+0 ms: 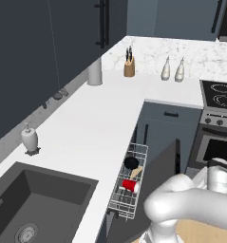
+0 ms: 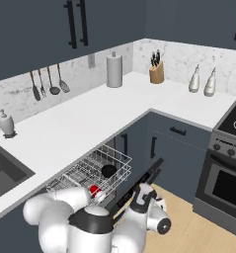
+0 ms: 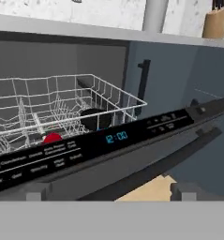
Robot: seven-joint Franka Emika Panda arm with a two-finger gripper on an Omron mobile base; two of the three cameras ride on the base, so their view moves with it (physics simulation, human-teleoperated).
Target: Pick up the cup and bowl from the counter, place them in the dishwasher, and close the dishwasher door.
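White wire pull-out rack (image 1: 128, 182): holds small red plastic cup (image 1: 130, 185) and shallow black bowl (image 1: 131, 163) just beside it. Dark blue-grey dishwasher door (image 3: 132, 154): partly raised, not yet shut. Hand (image 2: 148, 184): near door edge, fingers apart, empty.

I see the small red plastic cup (image 1: 130, 185) lying on its side and the shallow round black bowl (image 1: 131, 163) near it, both in the pulled-out white wire rack (image 1: 127, 201) of the dishwasher (image 3: 62, 61) under the white marble counter (image 1: 86, 128), its dark blue-grey door (image 1: 157, 180) partly raised.
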